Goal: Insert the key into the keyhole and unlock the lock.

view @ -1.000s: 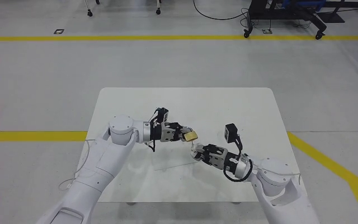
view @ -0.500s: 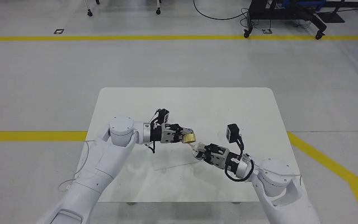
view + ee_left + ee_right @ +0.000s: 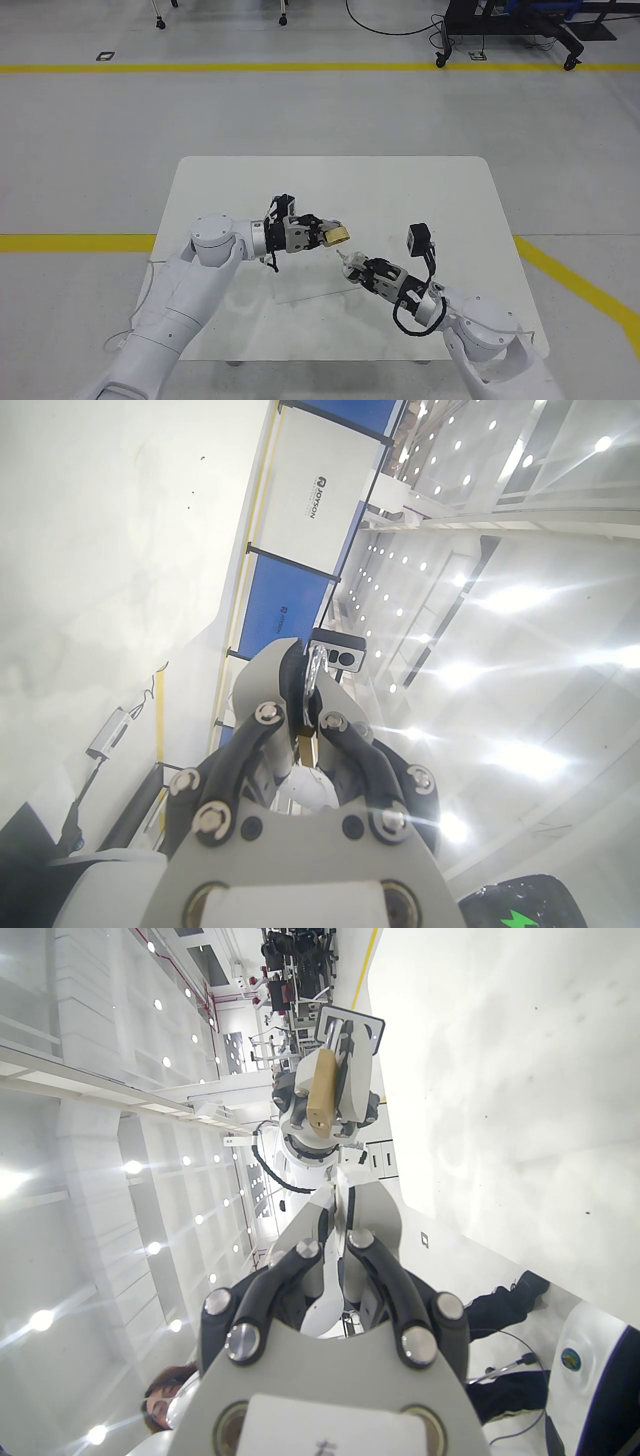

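A brass padlock (image 3: 340, 235) is held above the middle of the white table (image 3: 300, 180), with my left gripper (image 3: 326, 235) shut on it. In the left wrist view the fingers (image 3: 260, 680) clamp its silver shackle (image 3: 312, 670), and a bit of the brass body (image 3: 306, 750) shows between them. My right gripper (image 3: 349, 262) sits just in front of the lock, a small gap away, shut on a thin pale key (image 3: 340, 1190). From the right wrist view the padlock (image 3: 320, 1088) faces my right gripper (image 3: 339, 1203) with its lower end, and the key tip stands apart from it.
Both arms hover over the middle of the table. Yellow floor lines (image 3: 300, 68) run beyond it. Wheeled equipment (image 3: 510, 30) stands at the far right of the room.
The left gripper has carried the padlock slightly toward the far side. The right gripper has shifted a little, and the key and lock have come apart.
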Tool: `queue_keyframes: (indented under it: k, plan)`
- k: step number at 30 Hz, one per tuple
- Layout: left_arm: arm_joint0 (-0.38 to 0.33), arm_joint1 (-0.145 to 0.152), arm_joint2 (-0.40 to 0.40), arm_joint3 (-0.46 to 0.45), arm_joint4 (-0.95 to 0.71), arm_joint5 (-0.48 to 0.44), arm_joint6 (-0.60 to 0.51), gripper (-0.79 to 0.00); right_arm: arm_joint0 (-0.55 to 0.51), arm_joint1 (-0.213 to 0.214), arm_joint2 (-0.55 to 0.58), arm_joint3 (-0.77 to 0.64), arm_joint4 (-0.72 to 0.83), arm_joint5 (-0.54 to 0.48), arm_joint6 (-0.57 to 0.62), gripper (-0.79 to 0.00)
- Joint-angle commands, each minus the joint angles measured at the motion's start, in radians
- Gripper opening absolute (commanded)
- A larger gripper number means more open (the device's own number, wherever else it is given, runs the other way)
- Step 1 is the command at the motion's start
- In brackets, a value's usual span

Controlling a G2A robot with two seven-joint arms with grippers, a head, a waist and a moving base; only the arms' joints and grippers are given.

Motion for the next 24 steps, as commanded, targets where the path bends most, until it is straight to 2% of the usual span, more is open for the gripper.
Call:
queue_keyframes:
  k: [1, 10, 13, 18, 24]
  plan:
    - [0.0, 0.0, 0.0, 0.0, 0.0, 0.0, 0.0, -0.785, 0.0, 0.0, 0.0, 0.0, 0.0, 0.0, 0.0, -0.785]
    - [0.004, 0.0, 0.0, 0.0, -0.001, -0.001, 0.008, -0.785, 0.0, 0.0, 0.0, 0.0, 0.0, 0.0, 0.0, -0.785]
    - [0.038, 0.001, -0.036, 0.016, -0.08, 0.0, 0.041, -0.785, -0.01, -0.002, 0.001, -0.016, 0.034, -0.027, -0.007, -0.785]
    - [0.042, 0.005, -0.066, 0.064, -0.135, -0.004, 0.023, -0.785, -0.077, -0.009, 0.016, -0.084, 0.1, -0.066, -0.123, -0.785]
    - [-0.009, -0.012, -0.03, 0.143, -0.181, -0.019, -0.009, -0.785, -0.087, -0.032, -0.026, -0.143, 0.164, 0.013, -0.42, -0.785]
